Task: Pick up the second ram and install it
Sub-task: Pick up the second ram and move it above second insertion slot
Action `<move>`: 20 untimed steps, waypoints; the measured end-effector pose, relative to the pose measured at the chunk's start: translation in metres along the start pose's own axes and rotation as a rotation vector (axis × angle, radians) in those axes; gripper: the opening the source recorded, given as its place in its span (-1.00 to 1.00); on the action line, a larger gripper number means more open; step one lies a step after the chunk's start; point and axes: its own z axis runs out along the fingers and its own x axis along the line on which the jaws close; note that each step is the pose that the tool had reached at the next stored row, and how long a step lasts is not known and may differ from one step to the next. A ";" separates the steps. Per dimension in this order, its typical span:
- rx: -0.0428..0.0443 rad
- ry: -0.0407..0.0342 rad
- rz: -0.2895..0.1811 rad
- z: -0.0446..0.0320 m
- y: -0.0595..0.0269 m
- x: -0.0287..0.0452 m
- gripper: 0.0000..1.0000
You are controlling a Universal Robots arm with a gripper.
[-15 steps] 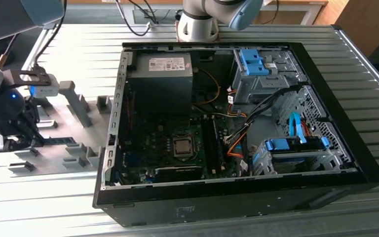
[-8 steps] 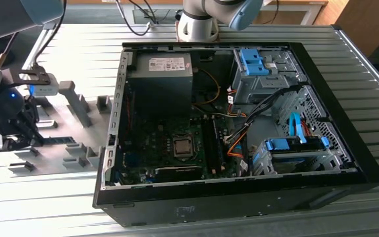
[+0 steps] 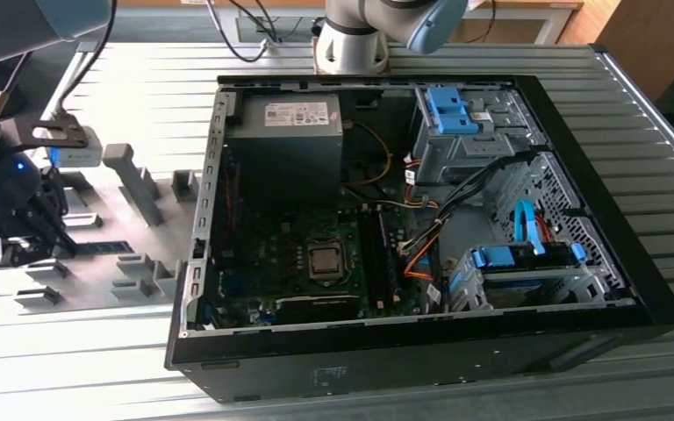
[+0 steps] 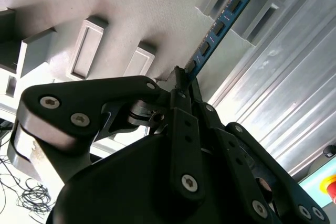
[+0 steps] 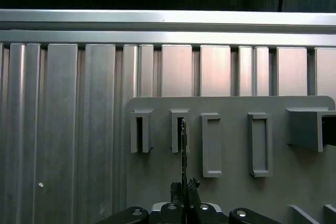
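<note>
A matte grey plastic holder plate (image 5: 236, 192) with hollow rectangular blocks (image 5: 260, 116) lies on the ribbed aluminium desk (image 5: 63, 129). The second ram (image 4: 218, 24), a thin flat blue board with black chips, runs along the plate. Its far end is at one slotted block (image 5: 178, 115), and its near end is pinched between the narrowed black fingers of the end effector (image 4: 182, 80). An open black computer case (image 3: 431, 360) sits beside the plate, to the exterior view's right.
</note>
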 end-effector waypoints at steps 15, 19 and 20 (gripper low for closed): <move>0.0001 0.0000 0.000 -0.0071 0.0000 -0.0001 -0.72; 0.0002 -0.0002 0.000 -0.0084 0.0000 -0.0001 -0.72; 0.0001 -0.0001 0.000 -0.0087 0.0000 -0.0001 -0.72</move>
